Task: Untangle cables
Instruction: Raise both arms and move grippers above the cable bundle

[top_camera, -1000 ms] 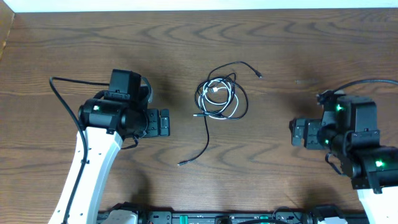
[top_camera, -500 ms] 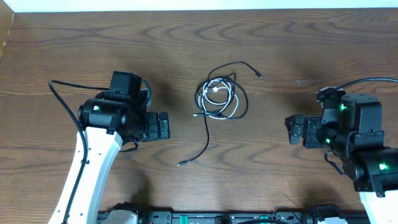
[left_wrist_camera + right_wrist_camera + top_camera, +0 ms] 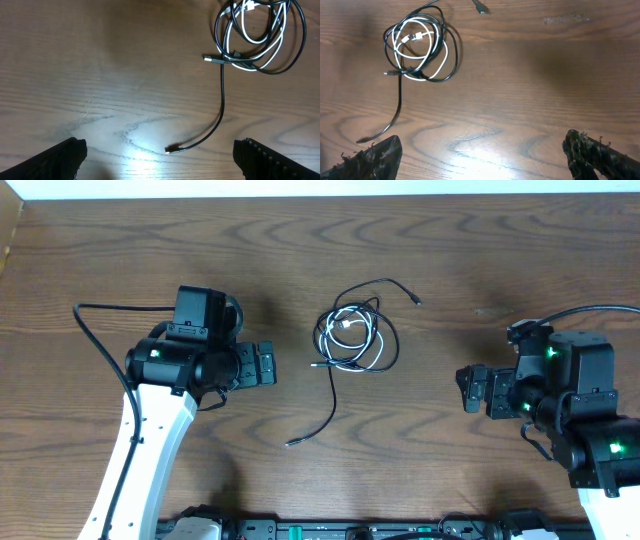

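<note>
Since both arms sit back from the middle, I see the cables lying untouched. Left arm [image 3: 160, 365]: jaws spread wide, nothing between them, pointing mostly down, left of the tangle, well apart from it. Mid tabletop [image 3: 450, 260]: black cable [image 3: 333, 395] coiled in loose loops, white cable [image 3: 416, 36] looped inside and through it, so tangled. One black tail runs from the coil toward the near edge, its plug end lying free. Another black end pokes out at the coil's upper right. White plugs sit inside the coil. Right arm [image 3: 570, 395]: jaws spread wide too, holding nothing, facing left at the tangle, well apart.
</note>
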Motion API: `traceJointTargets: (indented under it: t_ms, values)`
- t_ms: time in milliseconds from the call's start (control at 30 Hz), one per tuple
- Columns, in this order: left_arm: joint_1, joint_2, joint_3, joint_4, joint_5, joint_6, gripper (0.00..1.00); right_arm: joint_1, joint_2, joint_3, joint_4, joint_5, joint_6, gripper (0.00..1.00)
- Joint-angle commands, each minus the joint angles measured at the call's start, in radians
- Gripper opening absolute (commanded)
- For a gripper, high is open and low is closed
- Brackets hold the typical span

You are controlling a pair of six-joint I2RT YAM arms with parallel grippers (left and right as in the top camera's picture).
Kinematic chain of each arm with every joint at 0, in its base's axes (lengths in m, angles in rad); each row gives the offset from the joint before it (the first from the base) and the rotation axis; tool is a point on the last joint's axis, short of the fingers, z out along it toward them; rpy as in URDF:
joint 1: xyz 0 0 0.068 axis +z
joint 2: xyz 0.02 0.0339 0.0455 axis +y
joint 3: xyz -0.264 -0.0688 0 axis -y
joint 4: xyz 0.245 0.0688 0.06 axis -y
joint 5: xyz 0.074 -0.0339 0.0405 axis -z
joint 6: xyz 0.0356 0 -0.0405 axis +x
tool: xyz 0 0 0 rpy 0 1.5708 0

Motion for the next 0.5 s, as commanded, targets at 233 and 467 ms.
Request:
traceJointTargets:
  t_ms: [233,467]
  values:
    - [-0.005,-0.002,0.019,0.007,0.004,-0.010,0.99,-0.002,-0.008,0.020,-0.006,0.007,-0.008,0.99]
    - [-0.005,-0.002,0.019,-0.016,0.004,-0.010,0.99,-0.002,-0.008,0.020,-0.006,0.007,-0.008,0.99]
